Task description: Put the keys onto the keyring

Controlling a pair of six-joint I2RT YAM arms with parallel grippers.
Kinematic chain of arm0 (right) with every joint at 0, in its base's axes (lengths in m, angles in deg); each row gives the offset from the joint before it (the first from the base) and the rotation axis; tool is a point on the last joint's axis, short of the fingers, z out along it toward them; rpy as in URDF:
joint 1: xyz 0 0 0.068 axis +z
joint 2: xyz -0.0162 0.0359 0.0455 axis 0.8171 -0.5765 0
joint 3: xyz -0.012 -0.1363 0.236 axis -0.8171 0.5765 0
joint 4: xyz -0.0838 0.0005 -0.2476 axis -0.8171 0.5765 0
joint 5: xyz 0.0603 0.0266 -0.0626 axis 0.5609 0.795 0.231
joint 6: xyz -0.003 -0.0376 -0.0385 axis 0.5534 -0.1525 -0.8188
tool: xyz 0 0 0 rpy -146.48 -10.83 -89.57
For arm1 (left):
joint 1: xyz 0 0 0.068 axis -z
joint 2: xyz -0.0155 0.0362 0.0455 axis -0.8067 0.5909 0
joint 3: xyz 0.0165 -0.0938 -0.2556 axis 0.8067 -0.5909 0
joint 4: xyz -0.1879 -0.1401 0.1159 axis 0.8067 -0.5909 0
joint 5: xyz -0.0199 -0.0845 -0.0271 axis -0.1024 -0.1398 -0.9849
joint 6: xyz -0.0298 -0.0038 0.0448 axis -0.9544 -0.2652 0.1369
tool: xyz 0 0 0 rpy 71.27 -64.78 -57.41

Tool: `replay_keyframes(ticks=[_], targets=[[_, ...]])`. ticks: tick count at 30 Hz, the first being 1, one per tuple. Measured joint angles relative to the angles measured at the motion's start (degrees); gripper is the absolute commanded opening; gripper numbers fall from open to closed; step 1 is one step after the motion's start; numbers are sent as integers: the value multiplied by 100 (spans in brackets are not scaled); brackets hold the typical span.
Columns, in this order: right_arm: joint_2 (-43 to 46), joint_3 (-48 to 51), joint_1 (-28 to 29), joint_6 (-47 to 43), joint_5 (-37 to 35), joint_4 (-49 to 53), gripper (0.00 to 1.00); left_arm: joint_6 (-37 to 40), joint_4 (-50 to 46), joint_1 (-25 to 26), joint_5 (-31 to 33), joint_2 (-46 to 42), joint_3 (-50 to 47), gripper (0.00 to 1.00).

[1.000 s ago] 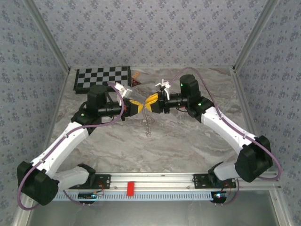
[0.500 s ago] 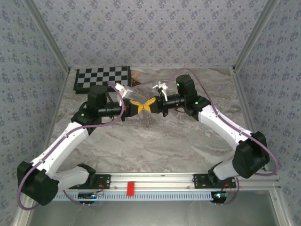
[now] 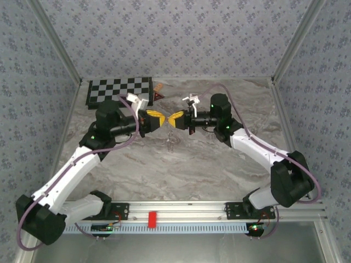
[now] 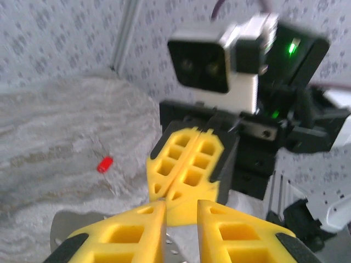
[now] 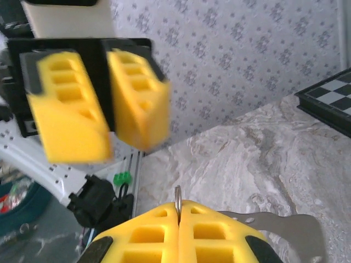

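My right gripper (image 3: 174, 119) hangs above the middle of the table, shut on the keyring (image 5: 177, 195). A thin silvery edge of the ring stands up between its yellow fingers, and the short chain (image 3: 171, 142) dangles below the tips. My left gripper (image 3: 157, 117) faces it from the left, a small gap away. Its jaws are slightly open with nothing between them (image 4: 181, 211). In the left wrist view the right gripper (image 4: 169, 193) is straight ahead, fingers pressed together. A tiny red key (image 4: 105, 164) lies on the marble table beyond it.
A chessboard (image 3: 119, 90) lies at the back left, with an orange-brown triangular piece (image 3: 158, 95) beside it. A red block (image 3: 152, 218) sits on the front rail. Patterned walls close in the table (image 3: 219, 164) on three sides.
Half a second ago the two grippers' tips met over the ring. The left gripper has opened a little and risen slightly. The right stays shut on the keyring.
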Motion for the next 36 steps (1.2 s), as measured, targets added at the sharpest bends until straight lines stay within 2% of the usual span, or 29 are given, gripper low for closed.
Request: replay_keyframes(ticks=[7,12,19,28,36], targets=[[-420,466,-66,1609,-673,-2903,0,-579,844,0,553,-433,-286,21],[-654,492,-52,2323,-1023,-4006,0,-841,1215,0,726,-291,-444,21],[-654,501,109,2570,-1222,-4485,0,-1169,1792,0,721,55,-490,21],[-654,535,190,2594,-1255,-4581,0,-1488,2492,48,592,284,-505,21],[-651,564,234,2597,-1259,-4583,0,-1521,2719,129,525,437,-505,21]])
